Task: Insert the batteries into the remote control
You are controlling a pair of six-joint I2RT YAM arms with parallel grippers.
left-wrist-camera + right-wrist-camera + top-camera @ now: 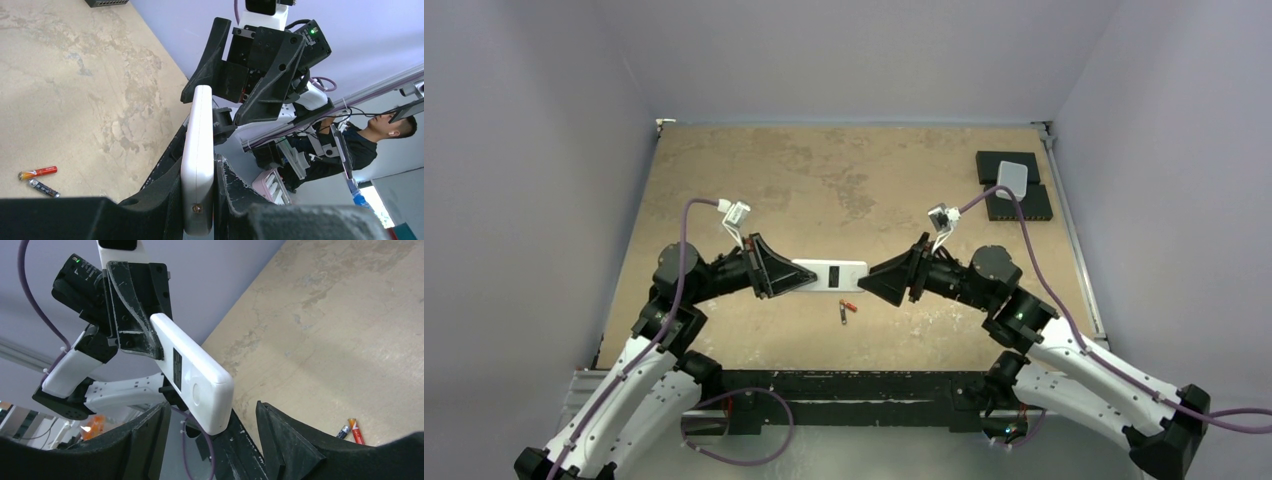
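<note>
My left gripper (786,275) is shut on the remote control (829,274) and holds it off the table, plain white back with a small black label facing up. In the left wrist view the remote (197,150) stands edge-on between my fingers. My right gripper (876,281) is open at the remote's free end. In the right wrist view that end (200,385) sits between the wide-open fingers (287,440) without touching them. Two batteries (845,309) lie on the table just in front of the remote. They also show in the left wrist view (39,179) and the right wrist view (351,430).
A plain white box (1014,177) rests on black pads (1020,204) at the far right of the tan table (824,170). Pale lavender walls close in the table on three sides. A person (380,135) sits beyond the near edge.
</note>
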